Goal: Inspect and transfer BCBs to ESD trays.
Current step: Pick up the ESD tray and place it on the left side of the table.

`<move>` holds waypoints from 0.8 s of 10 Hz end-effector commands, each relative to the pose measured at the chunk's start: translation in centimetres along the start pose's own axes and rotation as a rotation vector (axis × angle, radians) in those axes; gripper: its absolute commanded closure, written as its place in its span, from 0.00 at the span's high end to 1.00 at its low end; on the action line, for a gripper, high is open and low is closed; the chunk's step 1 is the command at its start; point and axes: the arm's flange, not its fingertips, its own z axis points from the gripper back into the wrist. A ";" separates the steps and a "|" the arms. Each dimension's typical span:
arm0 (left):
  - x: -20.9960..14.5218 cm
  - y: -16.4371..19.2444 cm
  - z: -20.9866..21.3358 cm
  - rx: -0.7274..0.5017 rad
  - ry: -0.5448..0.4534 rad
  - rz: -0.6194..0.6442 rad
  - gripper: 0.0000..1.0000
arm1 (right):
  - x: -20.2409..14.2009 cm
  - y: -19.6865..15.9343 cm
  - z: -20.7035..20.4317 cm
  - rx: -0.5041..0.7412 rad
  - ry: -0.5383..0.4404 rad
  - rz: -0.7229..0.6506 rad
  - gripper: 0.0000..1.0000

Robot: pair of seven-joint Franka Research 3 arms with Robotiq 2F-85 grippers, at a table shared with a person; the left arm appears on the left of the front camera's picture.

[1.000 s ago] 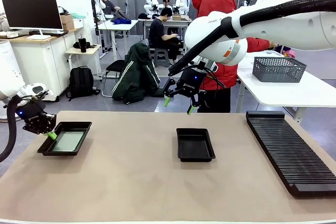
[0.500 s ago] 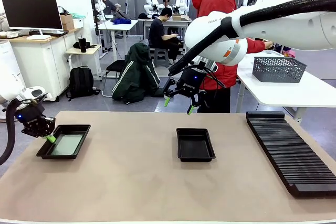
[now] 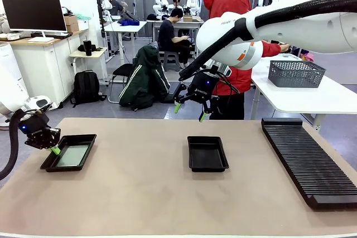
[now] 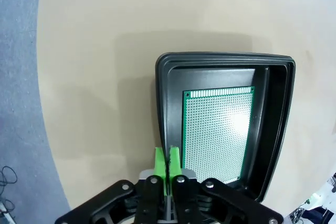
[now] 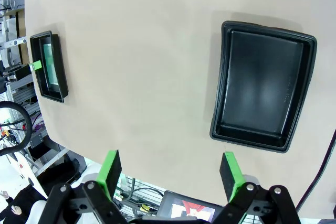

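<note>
At the table's left stands one ESD tray (image 3: 78, 166) with a green-grey BCB (image 3: 72, 153) lying flat on its floor. My left gripper (image 3: 54, 150) is shut on this tray's left rim. The left wrist view has the shut green pads (image 4: 168, 161) pinching the tray wall (image 4: 167, 103), beside the perforated BCB (image 4: 218, 129). A second ESD tray (image 3: 207, 168) with nothing in it sits mid-table. High over its far side hangs my right gripper (image 3: 189, 112), open and holding nothing. From the right wrist I look down past that gripper (image 5: 171, 169) at the bare tray (image 5: 218, 77) and the far loaded tray (image 5: 62, 72).
A long black slotted rack (image 3: 307, 160) runs along the table's right side. Behind it, a grey mesh basket (image 3: 295, 73) rests on a white side table. A person in a red hooded top (image 3: 231, 4) stands at the far edge.
My left gripper has lowered the loaded tray onto the table. The right arm has stayed still.
</note>
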 end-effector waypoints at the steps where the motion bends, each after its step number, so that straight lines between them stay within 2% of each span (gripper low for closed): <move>1: -0.1 0.1 0.1 -0.003 0.003 0.004 0.03 | 0.0 0.1 -0.1 -0.011 0.004 -0.006 1.00; 4: -0.1 0.1 0.1 -0.003 0.003 0.004 0.03 | 0.0 0.1 -0.1 -0.011 0.004 -0.006 1.00; 5: 0.0 0.0 0.0 0.000 0.000 0.000 0.24 | 0.0 0.1 -0.1 -0.011 0.004 -0.006 1.00; 6: 0.1 0.0 0.3 0.012 0.002 -0.002 0.57 | 0.0 0.1 -0.1 -0.011 0.004 -0.006 1.00; 8: 0.0 -0.1 0.7 0.002 0.001 -0.009 1.00 | 0.0 0.1 -0.1 -0.011 0.004 -0.006 1.00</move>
